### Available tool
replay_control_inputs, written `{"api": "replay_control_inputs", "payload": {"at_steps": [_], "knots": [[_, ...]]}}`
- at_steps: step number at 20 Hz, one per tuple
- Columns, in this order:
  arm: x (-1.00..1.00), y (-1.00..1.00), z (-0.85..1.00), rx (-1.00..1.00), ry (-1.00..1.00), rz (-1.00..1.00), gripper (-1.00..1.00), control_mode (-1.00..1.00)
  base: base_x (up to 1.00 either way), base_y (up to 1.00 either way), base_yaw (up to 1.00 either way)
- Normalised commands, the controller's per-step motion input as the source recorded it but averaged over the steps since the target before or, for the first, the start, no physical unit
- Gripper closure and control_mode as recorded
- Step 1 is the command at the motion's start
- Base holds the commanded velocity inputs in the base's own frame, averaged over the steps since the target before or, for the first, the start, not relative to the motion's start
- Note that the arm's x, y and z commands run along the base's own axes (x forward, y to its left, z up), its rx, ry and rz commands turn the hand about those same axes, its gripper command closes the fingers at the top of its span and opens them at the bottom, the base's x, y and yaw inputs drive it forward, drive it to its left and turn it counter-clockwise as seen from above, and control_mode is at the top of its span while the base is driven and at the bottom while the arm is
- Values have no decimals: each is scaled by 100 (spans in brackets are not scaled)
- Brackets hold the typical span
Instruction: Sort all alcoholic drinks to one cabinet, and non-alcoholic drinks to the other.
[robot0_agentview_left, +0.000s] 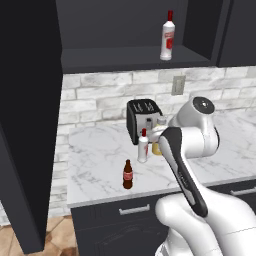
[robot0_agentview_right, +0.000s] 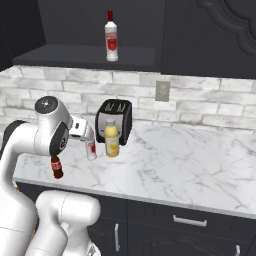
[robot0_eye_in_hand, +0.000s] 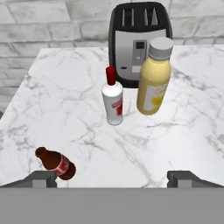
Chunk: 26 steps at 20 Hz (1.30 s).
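One alcoholic drink, a white bottle with a red cap (robot0_agentview_left: 168, 37) (robot0_agentview_right: 111, 37), stands on the shelf of the open upper cabinet (robot0_agentview_left: 115, 59) (robot0_agentview_right: 75, 55). Another white red-capped bottle (robot0_eye_in_hand: 113, 103) (robot0_agentview_left: 143, 146) (robot0_agentview_right: 91, 148) stands on the marble counter. Just to its right is the yellow juice bottle (robot0_eye_in_hand: 154, 83) (robot0_agentview_right: 112, 140). The small dark brown bottle (robot0_eye_in_hand: 56, 164) (robot0_agentview_left: 128, 175) (robot0_agentview_right: 56, 167) stands near the counter's front edge. My gripper (robot0_eye_in_hand: 113, 177) is open and empty, hovering above the counter's front and aimed at the white bottle. A second cabinet (robot0_agentview_right: 210, 35) on the right is closed.
A black and silver toaster (robot0_eye_in_hand: 140, 41) (robot0_agentview_left: 142, 120) (robot0_agentview_right: 115, 120) stands against the brick wall right behind the two bottles. The open cabinet door (robot0_agentview_left: 25, 125) hangs at the left. Lower drawers (robot0_agentview_right: 190, 220) run under the marble counter (robot0_eye_in_hand: 192, 127).
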Motion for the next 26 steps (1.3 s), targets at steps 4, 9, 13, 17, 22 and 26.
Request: {"api": "replay_control_inputs", "payload": {"at_steps": [4,9,13,17,22,26], "knots": [[14,8,-23,-2,2,0,-100,-100,0,0,0],[15,10,-27,-4,2,0,-100,-100,0,0,0],[15,5,-24,-2,2,0,-100,-100,0,0,0],[17,4,-24,-1,0,0,-100,-100,0,0,0],[15,3,-21,-1,0,0,-100,-100,0,0,0],[14,0,-15,0,1,0,-100,-100,0,0,0]]}}
